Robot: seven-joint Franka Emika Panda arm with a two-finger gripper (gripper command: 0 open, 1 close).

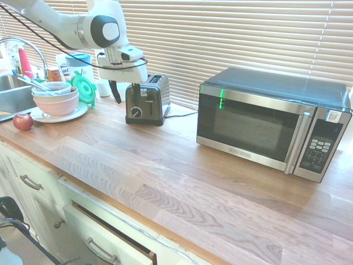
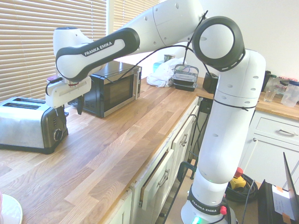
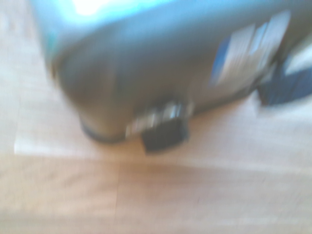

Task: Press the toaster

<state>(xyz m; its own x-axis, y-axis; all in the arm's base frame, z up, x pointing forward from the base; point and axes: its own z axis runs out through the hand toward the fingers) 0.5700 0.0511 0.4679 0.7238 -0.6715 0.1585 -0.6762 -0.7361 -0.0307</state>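
Observation:
The toaster [image 1: 148, 100] is small, brushed steel with a black base, and stands on the wooden counter near the blinds. Its round dial [image 1: 135, 112] and white sticker face the counter's front edge. In the second exterior view the toaster [image 2: 27, 125] is at the far left, with its dial end toward the arm. My gripper [image 1: 126, 90] hangs open just over that dial end, fingers pointing down, one finger [image 2: 79, 105] beside the toaster's front face. Nothing is between the fingers. The wrist view is blurred and shows the toaster [image 3: 161, 68] from close by, with a dark lever [image 3: 165, 134] sticking out.
A large black-and-steel microwave [image 1: 270, 124] stands to the right of the toaster. To its left are stacked bowls on a plate [image 1: 55, 100], a green lid [image 1: 84, 88], a red apple [image 1: 22, 121] and a sink [image 1: 12, 94]. A drawer below the counter is ajar.

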